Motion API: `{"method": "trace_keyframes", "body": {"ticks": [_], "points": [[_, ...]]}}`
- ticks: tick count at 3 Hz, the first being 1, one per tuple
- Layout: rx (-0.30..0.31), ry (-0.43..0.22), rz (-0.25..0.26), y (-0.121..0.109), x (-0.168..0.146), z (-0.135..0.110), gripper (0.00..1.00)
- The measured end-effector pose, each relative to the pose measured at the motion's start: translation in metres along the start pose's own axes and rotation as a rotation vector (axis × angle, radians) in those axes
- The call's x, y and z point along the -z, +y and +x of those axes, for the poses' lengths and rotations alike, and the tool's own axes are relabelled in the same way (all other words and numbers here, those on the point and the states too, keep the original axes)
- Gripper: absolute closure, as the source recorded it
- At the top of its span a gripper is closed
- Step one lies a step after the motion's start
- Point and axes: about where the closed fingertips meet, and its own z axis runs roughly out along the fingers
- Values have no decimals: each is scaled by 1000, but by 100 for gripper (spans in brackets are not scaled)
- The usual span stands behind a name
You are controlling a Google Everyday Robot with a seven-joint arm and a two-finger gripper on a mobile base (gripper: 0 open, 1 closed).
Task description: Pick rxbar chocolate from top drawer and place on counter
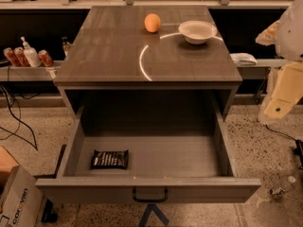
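Flat rxbar chocolate (110,159) in top drawer (149,188): likely light, with a slick wrapper.
My gripper (283,92) is far right, fully open; I'd pinch across the bar's width.

The counter (109,46) holds orange fruit (152,22) and white bowl (197,31) (both rearward); end effector (279,103) off its right.

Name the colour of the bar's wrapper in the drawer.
The rxbar chocolate is black, pale lettering; camera view. Gripper hangs far right.
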Motion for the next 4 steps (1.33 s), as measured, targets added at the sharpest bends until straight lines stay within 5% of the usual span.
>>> {"method": "trace_keyframes", "body": {"ticks": [2,4], "points": [[26,-36,-1,5,-19,-16,0],[59,-252,-79,25,-108,-71,0]]}}
